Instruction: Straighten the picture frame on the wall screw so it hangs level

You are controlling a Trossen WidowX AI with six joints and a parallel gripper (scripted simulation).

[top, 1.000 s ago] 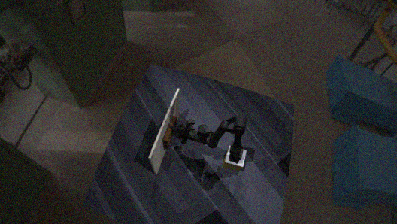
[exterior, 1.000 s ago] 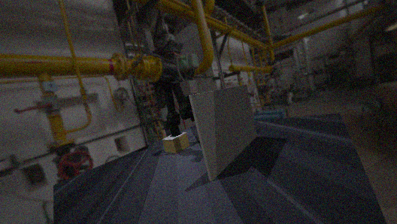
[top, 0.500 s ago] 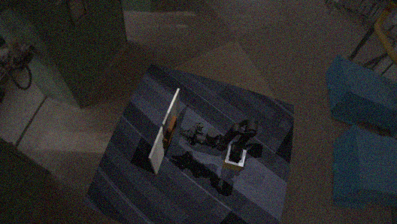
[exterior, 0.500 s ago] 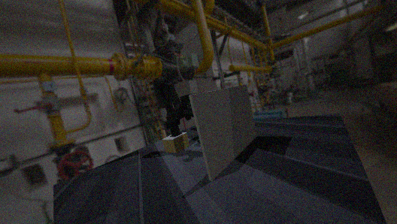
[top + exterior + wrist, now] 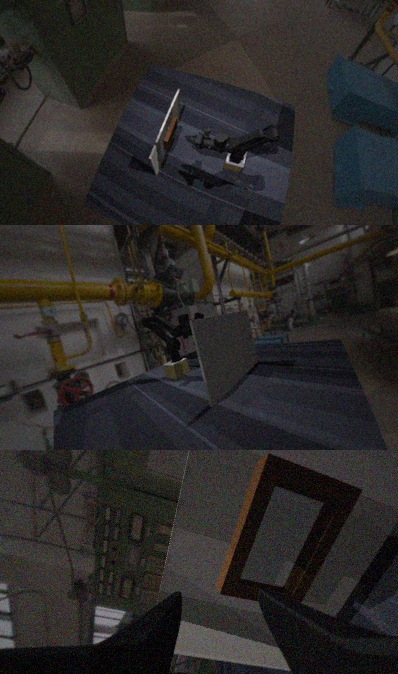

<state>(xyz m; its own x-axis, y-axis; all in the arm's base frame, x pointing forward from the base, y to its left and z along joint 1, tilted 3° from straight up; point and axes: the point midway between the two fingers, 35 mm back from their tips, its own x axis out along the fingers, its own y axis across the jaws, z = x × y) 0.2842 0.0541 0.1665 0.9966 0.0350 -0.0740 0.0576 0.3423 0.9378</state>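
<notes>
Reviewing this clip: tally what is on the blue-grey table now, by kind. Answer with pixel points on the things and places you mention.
Robot arm (image 5: 246,141) (image 5: 162,331): 1
Pedestal block under the arm (image 5: 233,167) (image 5: 176,371): 1
Upright wall panel (image 5: 164,124) (image 5: 228,353) (image 5: 200,557): 1
Picture frame on the panel (image 5: 170,130) (image 5: 254,525): 1
Total: 4

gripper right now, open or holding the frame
Gripper: open, nothing between its fingertips, and the picture frame hangs on the wall panel beyond them.
</notes>
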